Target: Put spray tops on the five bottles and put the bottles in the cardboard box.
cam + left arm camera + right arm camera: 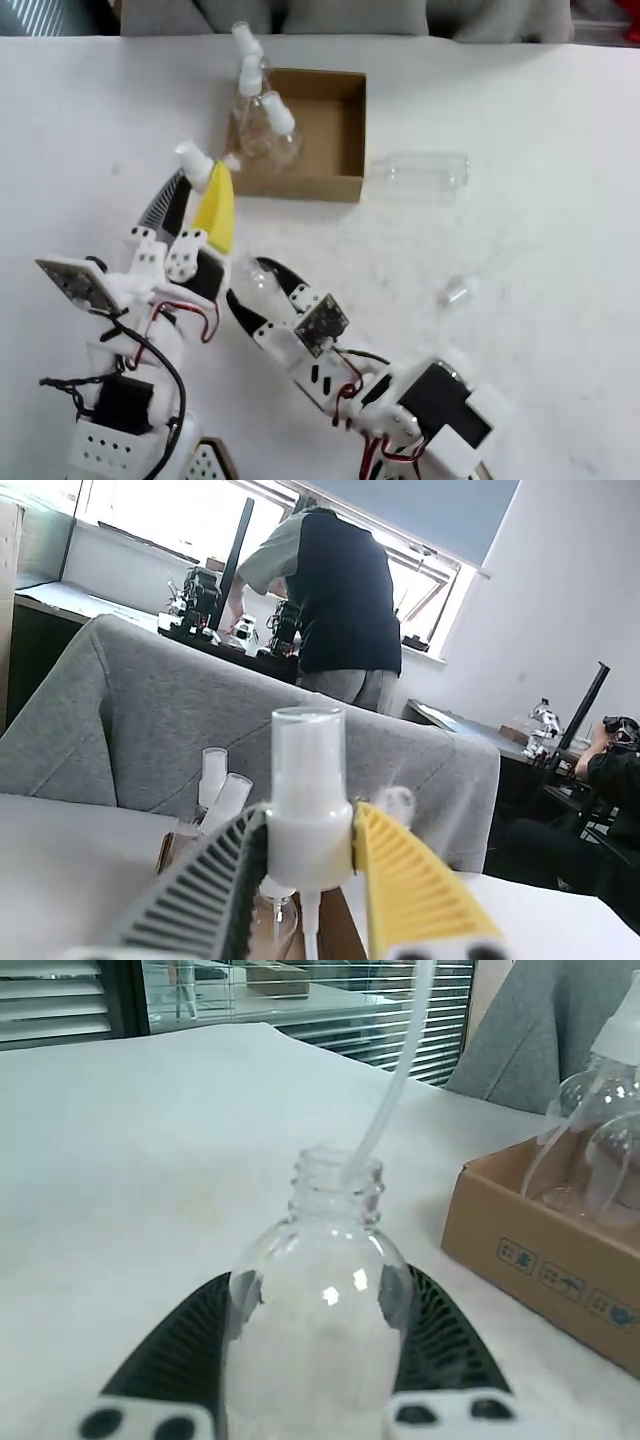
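My left gripper (201, 180), one finger yellow and one dark, is shut on a white spray top (194, 161) just beside the cardboard box (340, 125). In the left wrist view the spray top (307, 800) stands upright between the fingers, its thin tube pointing down. My right gripper (258, 286) is shut on a clear open bottle (256, 276) nearer the front. In the right wrist view the tube (395, 1070) dips into the neck of that bottle (320, 1290). Three bottles with spray tops (262, 125) stand in the box. Another clear bottle (420, 172) lies on the table right of the box.
A loose spray top (455, 292) lies on the white table (540, 130) at the right. The box's brown wall (540, 1250) stands close beside the held bottle. A grey cushion (120, 720) runs along the table's far edge.
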